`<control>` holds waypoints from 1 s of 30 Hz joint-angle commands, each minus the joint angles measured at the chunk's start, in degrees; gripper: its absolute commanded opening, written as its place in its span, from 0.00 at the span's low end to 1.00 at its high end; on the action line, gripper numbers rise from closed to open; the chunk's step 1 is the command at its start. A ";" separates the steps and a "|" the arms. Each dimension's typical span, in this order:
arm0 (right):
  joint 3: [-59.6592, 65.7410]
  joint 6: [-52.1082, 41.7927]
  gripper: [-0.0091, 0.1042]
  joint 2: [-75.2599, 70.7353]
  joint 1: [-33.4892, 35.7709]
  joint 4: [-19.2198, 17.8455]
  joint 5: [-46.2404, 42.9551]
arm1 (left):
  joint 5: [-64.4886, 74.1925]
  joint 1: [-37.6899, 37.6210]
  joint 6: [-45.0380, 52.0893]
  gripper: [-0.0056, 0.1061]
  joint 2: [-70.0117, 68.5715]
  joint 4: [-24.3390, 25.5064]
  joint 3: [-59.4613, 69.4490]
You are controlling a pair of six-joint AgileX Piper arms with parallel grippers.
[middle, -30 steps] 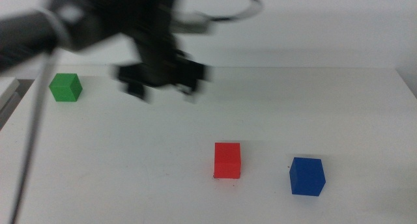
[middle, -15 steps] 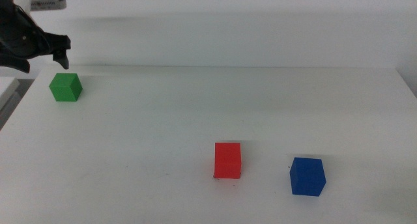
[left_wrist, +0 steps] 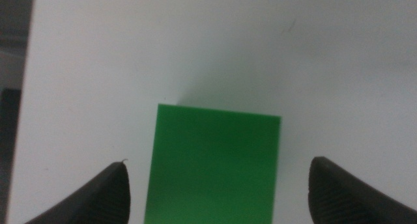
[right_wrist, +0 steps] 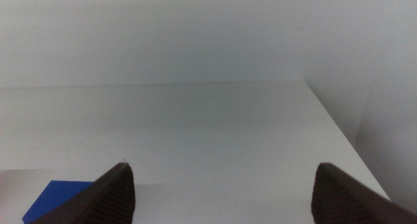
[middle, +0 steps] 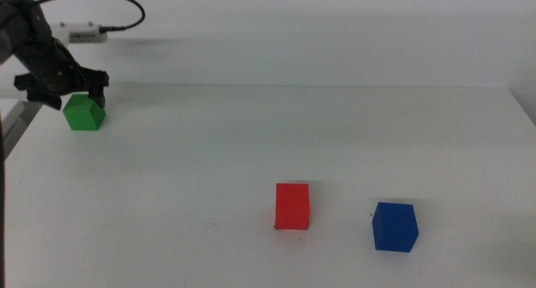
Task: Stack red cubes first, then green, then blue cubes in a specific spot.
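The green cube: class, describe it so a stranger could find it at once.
Look to the white table's far left corner. The green cube sits there under the left gripper, between its open jaws. It is the only green block, far from the red cube and blue cube.

Left gripper point(middle: 65, 94) over green cube point(middle: 84, 113) at table point(middle: 209, 154) far-left; red cube point(middle: 292, 206) near blue cube point(middle: 394, 227), apart.

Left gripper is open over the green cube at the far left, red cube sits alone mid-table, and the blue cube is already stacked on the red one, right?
Not quite: the blue cube sits on the table beside the red cube, apart from it, as the middle view shows. The rest holds: the left gripper is open over the green cube.
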 commanded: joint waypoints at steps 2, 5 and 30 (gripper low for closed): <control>0.15 -0.35 0.85 -0.29 -0.29 0.11 -0.63 | -0.67 0.54 0.16 0.89 1.48 0.22 -0.51; 0.15 -0.35 0.85 -0.29 -0.29 0.11 -0.63 | -1.42 0.82 0.89 0.83 2.84 -0.04 -0.60; 0.15 -0.35 0.85 -0.29 -0.29 0.11 -0.63 | -6.23 -45.60 -52.21 0.12 -39.81 12.63 42.07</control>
